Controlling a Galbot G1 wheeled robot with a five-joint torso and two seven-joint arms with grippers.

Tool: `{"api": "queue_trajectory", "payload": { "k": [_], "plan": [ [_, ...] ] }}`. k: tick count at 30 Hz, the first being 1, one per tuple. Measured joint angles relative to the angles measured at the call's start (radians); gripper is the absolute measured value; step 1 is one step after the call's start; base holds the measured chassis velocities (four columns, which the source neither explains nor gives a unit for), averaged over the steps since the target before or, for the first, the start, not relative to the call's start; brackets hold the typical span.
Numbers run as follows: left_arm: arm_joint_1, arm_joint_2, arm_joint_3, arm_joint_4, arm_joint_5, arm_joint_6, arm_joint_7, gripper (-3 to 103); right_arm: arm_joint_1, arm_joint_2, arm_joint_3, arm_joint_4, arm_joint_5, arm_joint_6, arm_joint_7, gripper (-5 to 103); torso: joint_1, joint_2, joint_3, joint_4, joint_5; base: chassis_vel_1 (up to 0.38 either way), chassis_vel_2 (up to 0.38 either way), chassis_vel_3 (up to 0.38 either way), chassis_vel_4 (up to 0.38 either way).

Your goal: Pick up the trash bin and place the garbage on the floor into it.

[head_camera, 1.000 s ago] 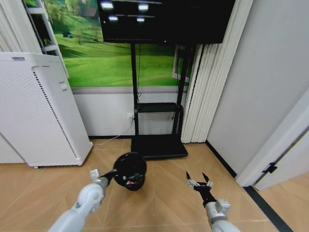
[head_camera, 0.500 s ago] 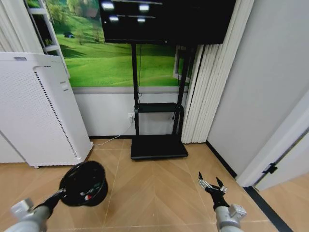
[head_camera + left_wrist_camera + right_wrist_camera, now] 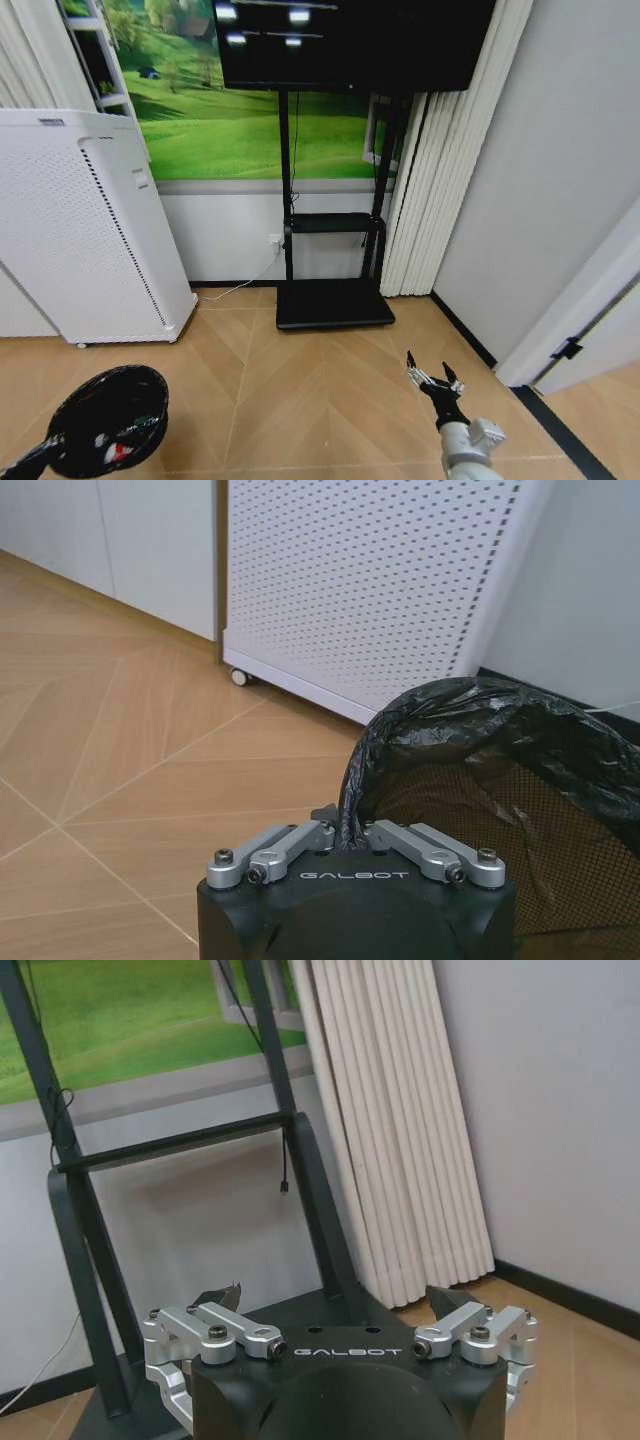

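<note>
The trash bin, small, round and lined with a crinkly black bag, hangs tilted low at the left of the head view, its mouth facing me. Small red-and-white garbage lies inside it. My left gripper is shut on the bin's bagged rim, with the mesh wall of the bin just beyond the fingers. My right gripper hovers over the wooden floor at the lower right, open, with nothing between its fingers.
A tall white perforated appliance stands at the left by the wall. A black TV stand with a flat base sits at the centre back, white curtains and a grey wall to its right. Bare wooden floor lies between the arms.
My left arm has swung the bin from the middle of the floor out to the lower left. The right gripper shifted slightly to the right and stayed open.
</note>
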State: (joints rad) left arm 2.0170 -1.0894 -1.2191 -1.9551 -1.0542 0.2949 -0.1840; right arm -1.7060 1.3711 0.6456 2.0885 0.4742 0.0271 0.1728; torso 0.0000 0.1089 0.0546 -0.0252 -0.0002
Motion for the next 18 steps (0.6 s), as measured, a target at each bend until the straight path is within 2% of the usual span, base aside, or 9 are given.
{"api": "queue_trajectory", "payload": {
  "k": [7,8,11,14,18],
  "plan": [
    [-0.009,-0.018,0.023,0.014,-0.005,0.018,0.005,3,0.012,-0.005,-0.012,-0.023,0.001,0.009,0.001,100,0.0,0.0,0.0,0.0,0.0002,0.225,0.222,-0.234,-0.228],
    [-0.012,-0.023,0.036,0.021,-0.003,0.016,-0.01,3,0.016,-0.007,-0.014,-0.026,0.003,0.009,0.001,100,0.0,0.0,0.0,0.0,-0.0009,0.214,0.228,-0.258,-0.227],
    [-0.013,-0.03,0.044,0.029,-0.005,0.013,-0.033,3,0.02,-0.01,-0.015,-0.03,0.006,0.009,0.002,100,0.0,0.0,0.0,0.0001,-0.0001,0.175,0.173,-0.159,-0.227],
    [-0.002,-0.042,0.058,0.048,-0.025,0.009,-0.052,3,0.029,-0.012,-0.017,-0.044,0.006,0.012,0.003,100,0.0,0.0,0.0,0.0005,0.0,0.052,0.068,-0.059,-0.093],
    [-0.012,-0.042,0.074,0.081,-0.018,0.003,-0.045,3,0.031,-0.012,-0.019,-0.057,0.002,0.015,0.002,100,0.0,0.0,0.0,0.0004,0.0007,-0.047,-0.042,0.039,0.027]
  ]
}}
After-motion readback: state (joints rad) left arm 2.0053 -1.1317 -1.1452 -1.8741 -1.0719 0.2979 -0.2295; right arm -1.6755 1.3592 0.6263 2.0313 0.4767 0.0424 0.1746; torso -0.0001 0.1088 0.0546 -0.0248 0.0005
